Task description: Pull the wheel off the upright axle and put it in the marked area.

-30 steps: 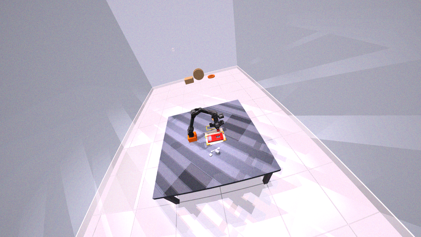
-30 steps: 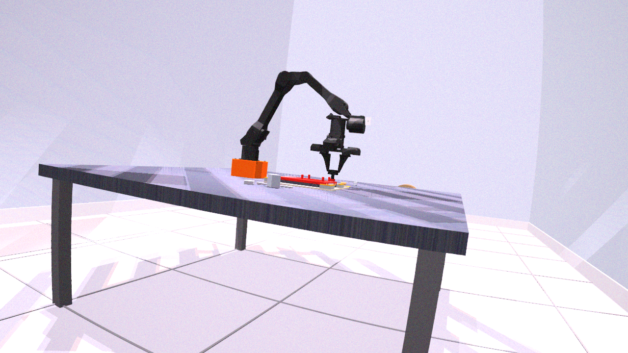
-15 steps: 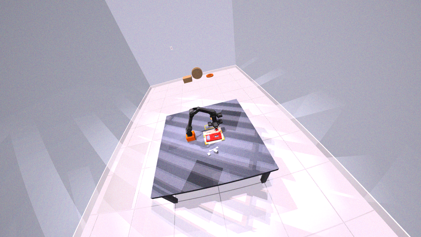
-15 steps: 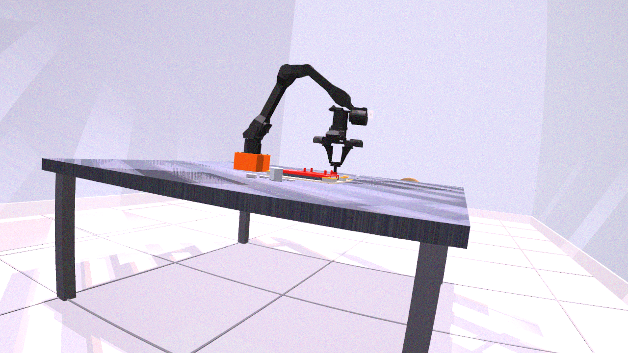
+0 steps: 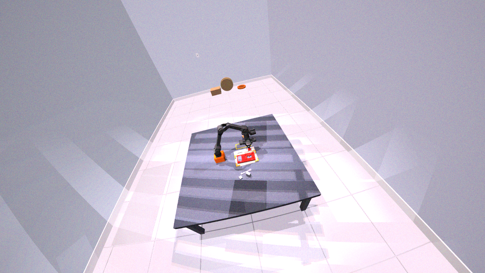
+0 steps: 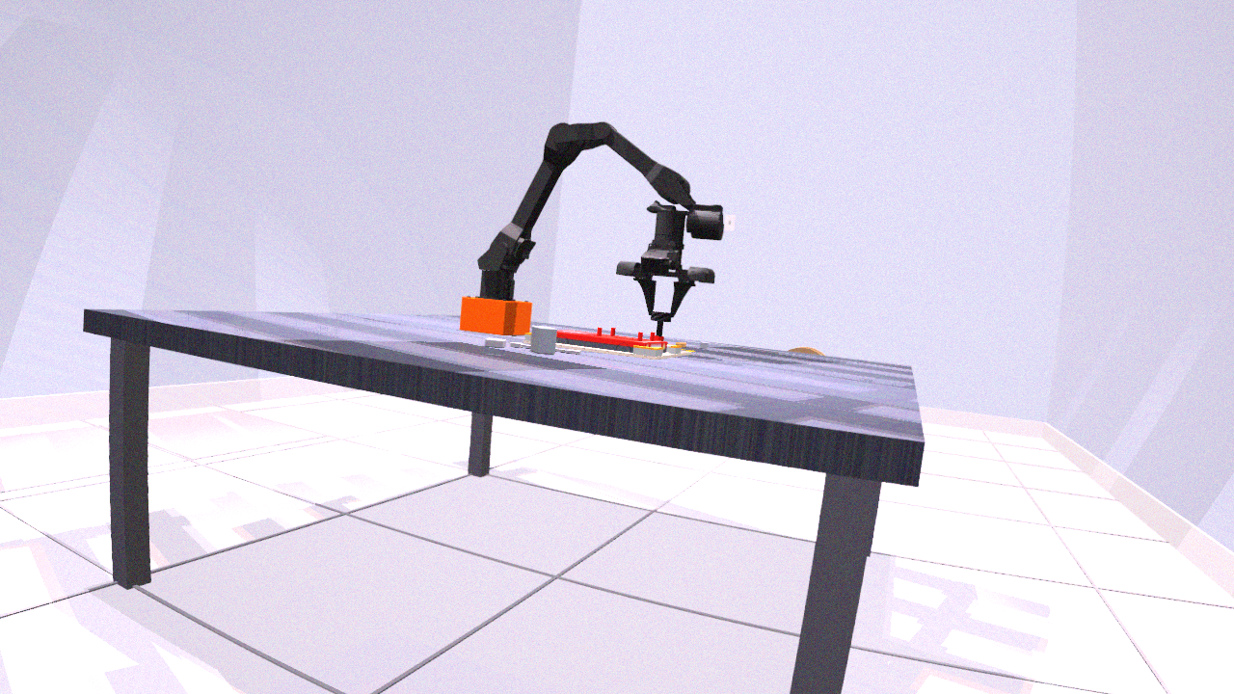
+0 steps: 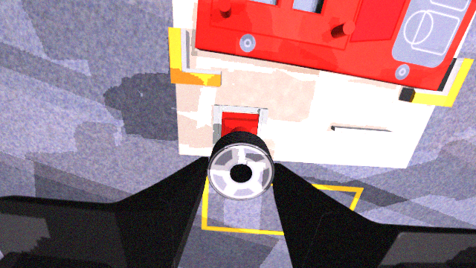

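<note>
My gripper (image 7: 240,166) (image 6: 657,317) (image 5: 248,146) is shut on the wheel (image 7: 240,186), a small black tyre with a grey spoked hub and a dark centre hole. It holds the wheel a little above the table, over the white board, not yet over the yellow marked rectangle (image 7: 242,229) (image 5: 235,146). Under the wheel, a red block in a grey frame (image 7: 239,120) sits on the white board (image 7: 335,149). The wheel hides the axle, so I cannot make it out. In the top and exterior views the wheel is too small to tell apart from the fingertips.
A red fixture plate (image 7: 297,33) (image 5: 246,157) (image 6: 603,338) with pegs lies on the white board between yellow corner marks. The arm's orange base (image 5: 219,157) (image 6: 495,314) stands to the left. Small grey blocks (image 5: 246,174) (image 6: 543,338) lie nearer the table's front.
</note>
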Motion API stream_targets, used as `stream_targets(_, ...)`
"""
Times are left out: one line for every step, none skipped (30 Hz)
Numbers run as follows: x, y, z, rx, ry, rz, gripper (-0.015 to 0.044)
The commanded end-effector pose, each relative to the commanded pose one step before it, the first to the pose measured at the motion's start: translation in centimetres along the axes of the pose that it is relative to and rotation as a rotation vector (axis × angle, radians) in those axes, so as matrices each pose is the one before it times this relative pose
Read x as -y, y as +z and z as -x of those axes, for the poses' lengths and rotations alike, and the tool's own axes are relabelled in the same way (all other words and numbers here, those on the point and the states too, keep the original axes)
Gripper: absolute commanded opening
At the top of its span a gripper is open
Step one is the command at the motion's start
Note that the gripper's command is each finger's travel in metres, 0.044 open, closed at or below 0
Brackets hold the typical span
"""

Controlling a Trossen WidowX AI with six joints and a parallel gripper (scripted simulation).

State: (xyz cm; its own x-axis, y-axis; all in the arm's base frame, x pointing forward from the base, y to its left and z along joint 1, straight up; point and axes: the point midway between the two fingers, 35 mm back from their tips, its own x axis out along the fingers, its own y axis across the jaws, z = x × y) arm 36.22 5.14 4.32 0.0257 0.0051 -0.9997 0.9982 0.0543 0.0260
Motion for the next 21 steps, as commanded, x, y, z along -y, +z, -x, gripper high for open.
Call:
stream_targets(-0.001,-0.012,0.193,0.0008,0.00058,-0.0035,0.0)
stream_targets(0.001,0.0,0.033,0.00003,0.00007,0.0,0.0)
stream_targets(0.001,0.0,0.033,0.00003,0.00007,0.0,0.0)
stream_targets(0.001,0.0,0.033,0.00003,0.00007,0.0,0.0)
stream_targets(0.001,0.0,0.033,0.00003,0.00007,0.0,0.0)
stream_targets(0.001,0.0,0.033,0.00003,0.00007,0.0,0.0)
stream_targets(0.001,0.0,0.033,0.00003,0.00007,0.0,0.0)
stream_targets(0.001,0.0,0.033,0.00003,0.00007,0.0,0.0)
stream_targets(0.001,0.0,0.033,0.00003,0.00007,0.0,0.0)
stream_targets(0.001,0.0,0.033,0.00003,0.00007,0.0,0.0)
stream_targets(0.001,0.0,0.033,0.00003,0.00007,0.0,0.0)
stream_targets(0.001,0.0,0.033,0.00003,0.00007,0.0,0.0)
stream_targets(0.001,0.0,0.033,0.00003,0.00007,0.0,0.0)
stream_targets(0.001,0.0,0.033,0.00003,0.00007,0.0,0.0)
stream_targets(-0.004,0.0,0.071,0.0,0.00001,0.0,0.0)
stream_targets(-0.009,-0.001,0.146,0.00001,0.00003,0.0,0.0)
stream_targets(-0.01,-0.001,0.2,0.00001,0.00004,0.0,0.0)
stream_targets(-0.009,-0.001,0.259,0.00001,0.00005,0.0,0.0)
stream_targets(-0.003,0.0,0.32,0.00001,0.00005,0.0,0.0)
stream_targets(0.007,0.001,0.383,0.00002,0.00005,0.0,0.0)
stream_targets(0.02,0.002,0.442,0.00002,0.00005,0.0,0.0)
